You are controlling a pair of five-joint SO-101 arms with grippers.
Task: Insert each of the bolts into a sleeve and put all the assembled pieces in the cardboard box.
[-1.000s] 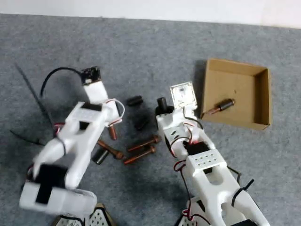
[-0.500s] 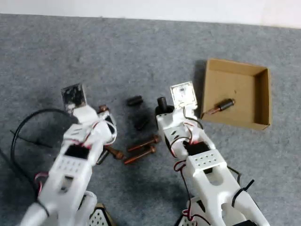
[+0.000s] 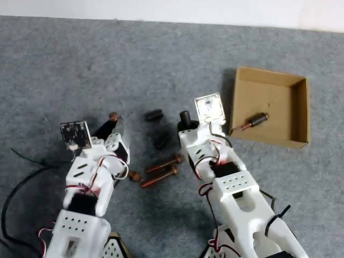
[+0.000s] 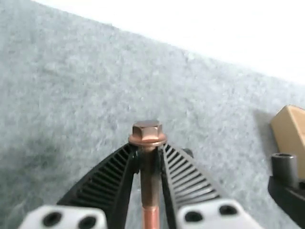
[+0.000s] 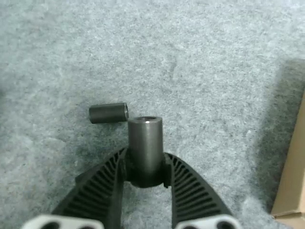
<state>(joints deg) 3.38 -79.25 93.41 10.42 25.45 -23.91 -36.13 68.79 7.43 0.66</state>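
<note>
Left gripper clamps a bolt left of centre in the high view, right gripper grips a sleeve at centre, and the box at right holds one assembled piece

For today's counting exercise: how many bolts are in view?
5 bolts: one in the left end effector, two on the table, one poking from under the left arm, which may hide more, one in the box.
</note>
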